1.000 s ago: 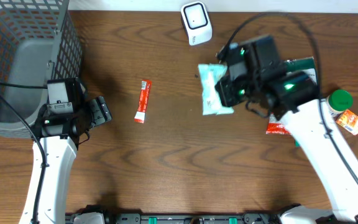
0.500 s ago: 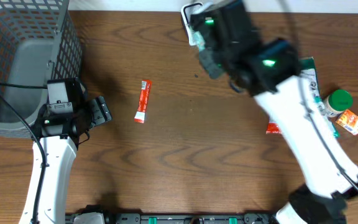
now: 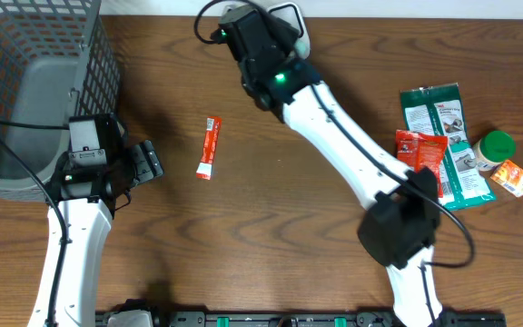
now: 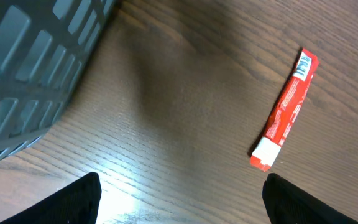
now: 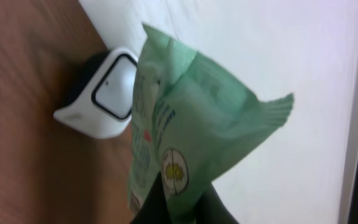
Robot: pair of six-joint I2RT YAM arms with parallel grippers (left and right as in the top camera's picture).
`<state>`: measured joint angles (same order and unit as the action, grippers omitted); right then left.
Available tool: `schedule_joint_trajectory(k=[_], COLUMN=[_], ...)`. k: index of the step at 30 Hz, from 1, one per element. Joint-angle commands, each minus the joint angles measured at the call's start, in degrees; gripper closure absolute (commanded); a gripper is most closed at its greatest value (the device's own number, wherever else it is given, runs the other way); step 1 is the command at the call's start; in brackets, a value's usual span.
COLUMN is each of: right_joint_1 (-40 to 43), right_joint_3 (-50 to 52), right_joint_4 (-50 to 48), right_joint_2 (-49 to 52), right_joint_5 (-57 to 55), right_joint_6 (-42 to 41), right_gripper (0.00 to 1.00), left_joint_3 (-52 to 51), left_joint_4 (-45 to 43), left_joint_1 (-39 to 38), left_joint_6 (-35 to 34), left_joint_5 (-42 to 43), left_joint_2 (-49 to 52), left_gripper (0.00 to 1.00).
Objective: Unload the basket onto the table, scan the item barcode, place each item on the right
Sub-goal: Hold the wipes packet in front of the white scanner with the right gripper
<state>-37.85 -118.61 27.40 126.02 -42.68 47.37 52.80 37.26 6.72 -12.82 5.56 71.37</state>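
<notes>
Pinches green wipes packet [image 5: 185,124], likely soft, light and slippery, by 1 edge in clamped right tool [image 5: 179,202], near scanner [image 5: 107,93].

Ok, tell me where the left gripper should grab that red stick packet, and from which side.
Grip the red stick packet at mid-length, across its narrow width, coming straight down from above. It lies flat on the table, long and thin, with bare wood along both long edges, so the open left gripper can likely straddle it there.
</notes>
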Motion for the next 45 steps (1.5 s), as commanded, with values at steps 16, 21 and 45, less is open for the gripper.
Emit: schedule_joint_trajectory(k=[16, 21, 45], right_joint_1=[4.2, 5.8, 7.5], right_joint_3=[-0.9, -0.9, -0.7], right_joint_4=[-43.3, -44.8, -44.2], right_joint_2=[16.1, 18.4, 24.1], right_joint_5=[1.1, 1.9, 8.7], right_joint_6=[25.1, 20.2, 9.7], right_gripper=[0.99, 0.99, 0.99], left_joint_3=[0.0, 0.0, 0.0], left_joint_4=[0.3, 0.3, 0.3], left_joint_1=[0.6, 0.6, 0.6], left_joint_6=[0.1, 0.1, 0.1], left_joint_5=[-1.3, -1.3, -1.3], left_joint_2=[0.5, 0.5, 0.5], left_gripper=[0.16, 0.16, 0.16])
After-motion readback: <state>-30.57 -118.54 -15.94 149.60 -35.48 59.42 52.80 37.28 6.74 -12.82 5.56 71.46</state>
